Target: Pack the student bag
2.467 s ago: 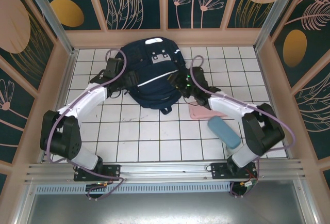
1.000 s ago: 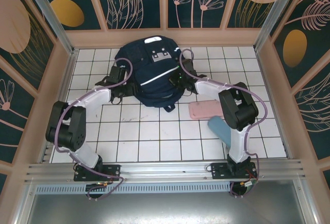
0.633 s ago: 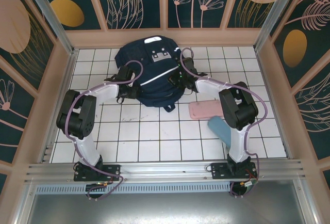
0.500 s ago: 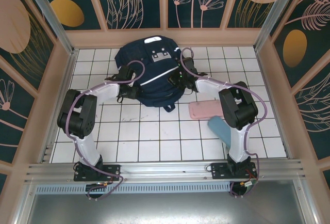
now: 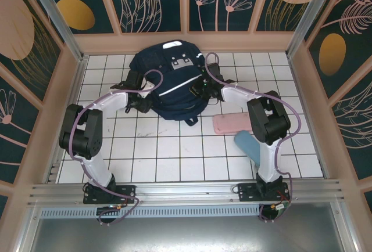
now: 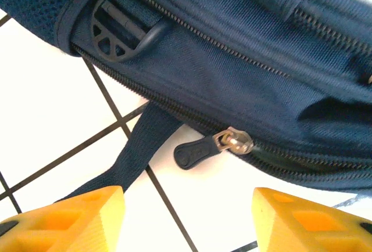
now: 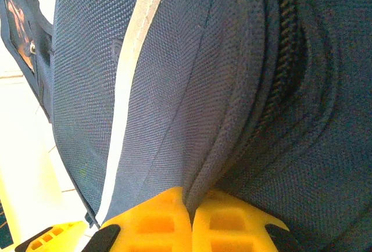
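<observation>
Top external view: at the far middle of the white-tiled table (image 5: 174, 153), close to the back wall, student bag (image 5: 171, 81), front side up. Long axis roughly from far wall toward near edge; white tag (image 5: 172, 45) at the far end, strap loop (image 5: 186, 123) at the near end. Grey-white patch (image 5: 181, 64) with dark marks, too small to read; white stripe (image 5: 177, 87) slanting across the front. At the bag's left flank, left gripper (image 5: 142, 98). Left wrist view: left gripper (image 6: 186, 220) with fingers spread apart, nothing between them, zipper pull (image 6: 203, 149) just ahead on the tile. At the right flank, right gripper (image 5: 199, 89). Right wrist view: right gripper (image 7: 190, 220) pinched tight on a fold of bag fabric. Right of the bag, pink case (image 5: 231, 123) and blue case (image 5: 253, 148).
</observation>
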You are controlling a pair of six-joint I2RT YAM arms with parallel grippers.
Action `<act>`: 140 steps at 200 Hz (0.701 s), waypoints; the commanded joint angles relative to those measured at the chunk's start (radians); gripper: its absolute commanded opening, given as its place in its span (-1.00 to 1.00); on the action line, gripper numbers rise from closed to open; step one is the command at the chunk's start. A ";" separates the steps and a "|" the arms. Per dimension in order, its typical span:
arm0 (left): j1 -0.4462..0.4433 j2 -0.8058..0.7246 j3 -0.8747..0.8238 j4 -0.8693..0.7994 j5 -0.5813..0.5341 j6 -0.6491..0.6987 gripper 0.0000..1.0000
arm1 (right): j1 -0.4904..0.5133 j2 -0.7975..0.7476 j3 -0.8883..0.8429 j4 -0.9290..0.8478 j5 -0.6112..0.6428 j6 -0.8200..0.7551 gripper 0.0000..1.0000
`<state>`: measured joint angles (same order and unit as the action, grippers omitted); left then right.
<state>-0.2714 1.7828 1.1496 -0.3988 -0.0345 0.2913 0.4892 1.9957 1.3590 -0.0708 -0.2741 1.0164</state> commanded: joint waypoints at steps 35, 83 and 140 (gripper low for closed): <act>0.015 -0.014 -0.026 0.039 0.149 0.132 0.11 | -0.078 0.042 0.075 0.058 0.074 -0.051 -0.93; 0.017 0.019 -0.039 0.087 0.229 0.170 -0.18 | -0.089 0.046 0.071 0.060 0.063 -0.045 -0.93; 0.021 0.069 -0.025 0.042 0.344 0.196 -0.21 | -0.089 0.044 0.063 0.063 0.044 -0.036 -0.93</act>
<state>-0.2596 1.8305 1.1217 -0.3382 0.2302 0.4564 0.4335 2.0155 1.3834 -0.1120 -0.2955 0.9928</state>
